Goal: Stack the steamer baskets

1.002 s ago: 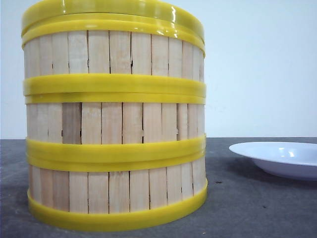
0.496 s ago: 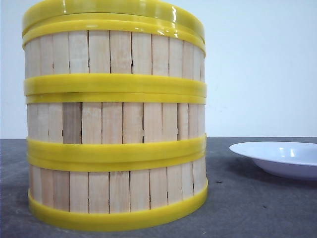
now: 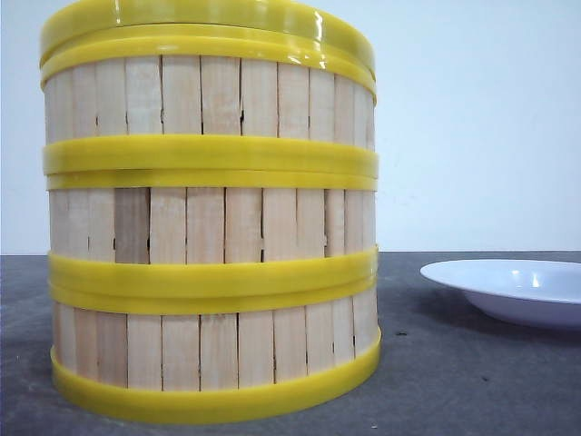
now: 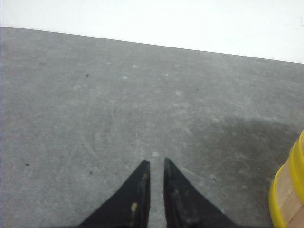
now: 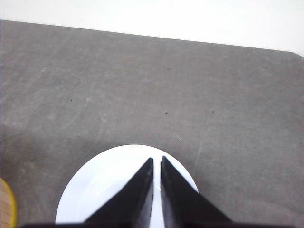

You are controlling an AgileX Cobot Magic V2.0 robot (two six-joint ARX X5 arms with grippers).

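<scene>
Hovering empty, both nearly closed: left tool (image 4: 155, 162), right tool (image 5: 157, 160)

Steamer baskets (image 3: 211, 227): pale wooden slats, yellow rims. Plate (image 3: 513, 289): white. Table (image 3: 472, 381): grey. Claws: black.

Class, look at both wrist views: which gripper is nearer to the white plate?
Right. The right gripper hangs directly over the white plate; the left gripper is over bare table, no plate in its view.
</scene>
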